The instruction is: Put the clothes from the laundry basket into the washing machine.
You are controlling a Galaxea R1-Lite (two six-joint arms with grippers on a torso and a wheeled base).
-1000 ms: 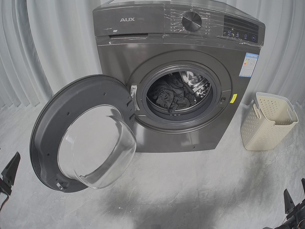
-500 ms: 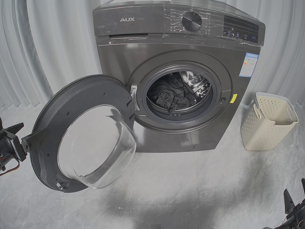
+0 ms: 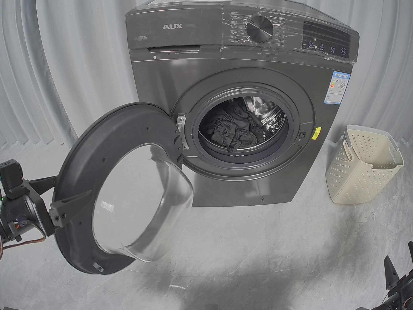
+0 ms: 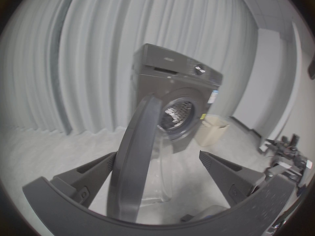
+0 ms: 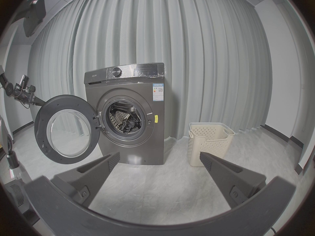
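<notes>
The grey washing machine (image 3: 167, 78) stands with its round door (image 3: 107, 151) swung out to the left. Dark clothes (image 3: 230, 130) lie in a heap inside the drum, also seen as dark clothes (image 5: 129, 123) from the right wrist. The cream laundry basket (image 3: 365, 168) sits on the floor right of the machine, and no clothes show in it. My left gripper (image 3: 64, 192) is open, its fingers straddling the door's outer rim (image 4: 134, 154). My right gripper (image 5: 159, 154) hangs open and holds nothing, low at the right (image 3: 400, 263), well back from the basket (image 5: 208, 145).
White curtains hang behind the machine and along both sides. The grey floor in front of the machine and around the basket is open. The door's glass bowl (image 3: 142, 203) bulges out toward me.
My left gripper came from the left edge and closed in on the door's rim. The door has swung a little to the right, toward the machine. The right arm stayed still.
</notes>
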